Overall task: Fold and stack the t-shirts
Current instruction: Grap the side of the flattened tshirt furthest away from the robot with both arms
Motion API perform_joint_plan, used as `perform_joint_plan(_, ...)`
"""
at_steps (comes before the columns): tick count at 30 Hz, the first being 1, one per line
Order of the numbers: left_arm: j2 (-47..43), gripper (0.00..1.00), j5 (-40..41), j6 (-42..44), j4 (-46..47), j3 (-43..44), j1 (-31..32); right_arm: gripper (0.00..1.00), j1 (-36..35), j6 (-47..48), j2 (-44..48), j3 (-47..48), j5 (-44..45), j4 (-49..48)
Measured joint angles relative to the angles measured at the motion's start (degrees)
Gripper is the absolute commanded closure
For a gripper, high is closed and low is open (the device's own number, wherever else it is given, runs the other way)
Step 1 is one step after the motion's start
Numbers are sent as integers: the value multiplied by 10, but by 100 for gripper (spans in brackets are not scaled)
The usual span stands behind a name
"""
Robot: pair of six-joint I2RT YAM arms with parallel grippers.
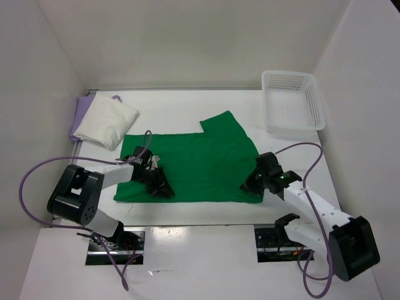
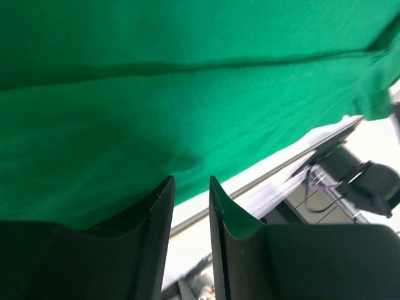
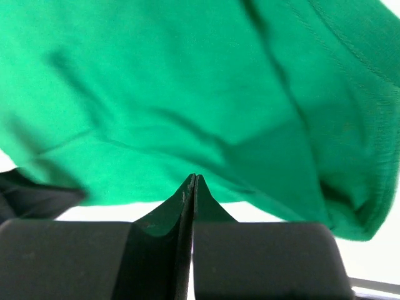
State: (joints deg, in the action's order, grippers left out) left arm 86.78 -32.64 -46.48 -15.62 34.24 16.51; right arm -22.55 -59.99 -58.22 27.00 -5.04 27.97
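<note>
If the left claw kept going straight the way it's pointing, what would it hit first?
Most likely the bright green cloth t-shirt: the left claw, jaws slightly apart, points at its near edge. How far above the cloth the tips sit is unclear, so it might skim over it.

2 black fingers (image 2: 153, 231) slightly parted, tips at the green t-shirt's (image 2: 187, 94) edge, white table (image 2: 256, 190) beyond.

Overhead view, 2 wrist close-ups sharing green shirt (image 1: 200, 162)
</note>
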Motion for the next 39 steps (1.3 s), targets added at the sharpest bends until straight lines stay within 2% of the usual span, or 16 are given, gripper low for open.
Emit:
perform_joint_plan(4,-13,63,11,18,-71,19,7,99,4,1,16,40,-5,19)
perform_joint_plan(6,-23,67,27,29,-120,63,8,99,6,17,-24,87,-8,14)
perform_joint_plan(8,-34,76,48,33,-130,127,0,97,6,38,-73,136,-13,6)
perform_joint_plan(9,-38,83,57,36,-128,160,-7,97,6,49,-100,165,-13,3)
perform_joint_plan(10,-41,85,68,40,-118,193,-18,97,7,64,-129,196,-15,-1)
perform_joint_plan(13,-40,85,100,40,-74,256,-51,97,7,111,-217,286,-11,-11)
perform_joint_plan(15,-30,85,120,39,-53,276,-73,96,7,140,-276,345,-5,-13)
perform_joint_plan(17,-5,90,137,33,-36,292,-94,94,7,168,-334,401,0,-16)
perform_joint_plan(21,57,90,182,25,-10,300,-142,91,7,207,-402,464,8,-14)
perform_joint_plan(27,146,76,283,25,-7,345,-217,88,7,258,-445,507,-2,-20)
perform_joint_plan(28,161,69,300,26,-7,358,-226,88,7,265,-452,511,-7,-22)
perform_joint_plan(34,224,65,373,31,-13,425,-248,85,7,283,-468,518,-35,-35)
perform_joint_plan(39,252,59,395,39,-20,431,-246,84,7,291,-469,518,-48,-48)
